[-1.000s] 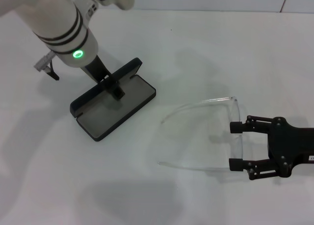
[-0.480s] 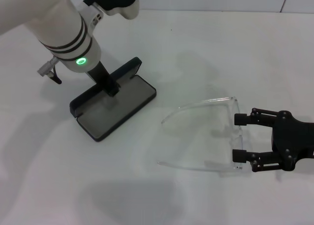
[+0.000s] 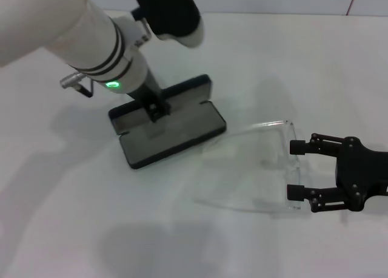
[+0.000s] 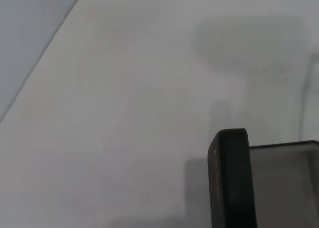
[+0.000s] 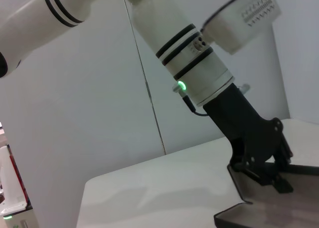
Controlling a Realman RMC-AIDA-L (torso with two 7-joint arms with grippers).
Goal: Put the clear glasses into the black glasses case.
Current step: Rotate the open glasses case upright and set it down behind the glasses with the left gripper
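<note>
R pincer [image 3: 293,170] above clear glasses [image 3: 267,169]

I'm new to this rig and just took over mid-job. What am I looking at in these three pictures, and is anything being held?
A two-armed robot at a white table. The head picture looks down from above. The left gripper grips the upright lid of the open black glasses case. The right gripper hovers above the front of the clear glasses, fingers spread. The other two pictures come from wrist cameras: the left shows the case edge close up, the right looks across at the left arm on the case.
</note>
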